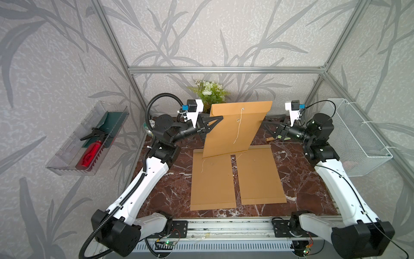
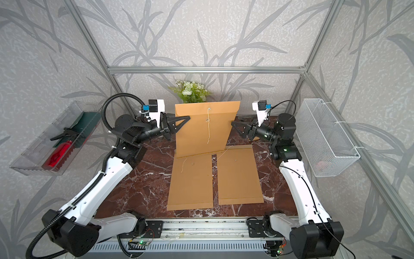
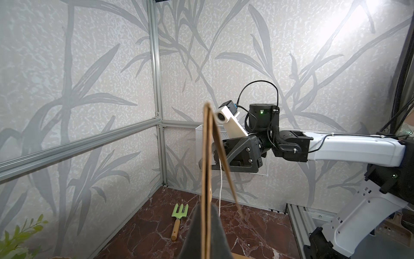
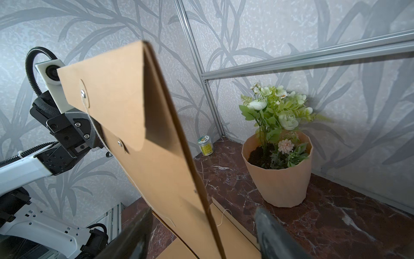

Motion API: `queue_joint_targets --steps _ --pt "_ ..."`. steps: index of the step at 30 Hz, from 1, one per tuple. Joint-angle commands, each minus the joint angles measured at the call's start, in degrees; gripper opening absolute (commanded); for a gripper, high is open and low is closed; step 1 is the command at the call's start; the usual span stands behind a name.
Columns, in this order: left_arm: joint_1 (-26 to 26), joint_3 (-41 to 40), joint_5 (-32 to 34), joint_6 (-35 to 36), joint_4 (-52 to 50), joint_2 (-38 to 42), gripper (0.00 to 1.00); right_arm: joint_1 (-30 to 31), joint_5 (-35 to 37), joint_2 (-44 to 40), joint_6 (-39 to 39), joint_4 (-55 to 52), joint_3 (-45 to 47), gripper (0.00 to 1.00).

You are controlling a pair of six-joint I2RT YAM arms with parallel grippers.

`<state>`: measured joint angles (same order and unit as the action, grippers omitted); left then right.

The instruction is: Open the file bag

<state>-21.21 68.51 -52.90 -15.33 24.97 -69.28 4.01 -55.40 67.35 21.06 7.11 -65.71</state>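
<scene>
The file bag (image 1: 235, 134) (image 2: 201, 134) is a brown paper envelope that stands nearly upright over the back of the table in both top views. My left gripper (image 1: 220, 117) (image 3: 206, 210) is shut on its left edge, one finger on each face. Its flap (image 4: 116, 101) hangs loose and splays away from the body. A white string (image 1: 239, 125) dangles unwound from the flap's button. My right gripper (image 2: 234, 124) (image 4: 202, 209) is open at the bag's right edge, with the edge between its spread fingers and touching neither.
Two more brown envelopes (image 1: 212, 181) (image 1: 259, 175) lie flat on the marble table under the held one. A potted plant (image 4: 277, 177) and a small jar (image 4: 205, 145) stand at the back. A green garden fork (image 3: 178, 219) lies there too. A wire basket (image 1: 356, 136) hangs on the right.
</scene>
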Motion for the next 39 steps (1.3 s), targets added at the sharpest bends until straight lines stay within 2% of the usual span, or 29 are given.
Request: queue_joint_targets --steps 1,13,24,35,39 --pt "0.38 -1.14 -2.01 -3.79 5.75 1.66 0.0 -0.14 -2.02 1.26 2.85 6.36 -2.2 0.73" --pt "0.38 -2.54 -2.83 -6.02 7.07 2.73 0.0 -0.14 -3.61 5.27 10.15 15.83 -4.82 0.73" --pt "0.21 -4.7 -3.12 -8.01 9.52 2.15 0.0 -0.09 -6.17 6.73 13.32 18.61 -10.04 0.73" --pt "0.03 -5.06 -4.18 -8.22 10.1 1.26 0.0 -0.11 -9.54 6.48 15.12 20.32 -11.58 0.72" --pt "-0.15 -4.88 -4.51 -8.74 10.86 0.73 0.0 -0.1 -10.33 6.65 18.3 22.19 -11.73 0.7"
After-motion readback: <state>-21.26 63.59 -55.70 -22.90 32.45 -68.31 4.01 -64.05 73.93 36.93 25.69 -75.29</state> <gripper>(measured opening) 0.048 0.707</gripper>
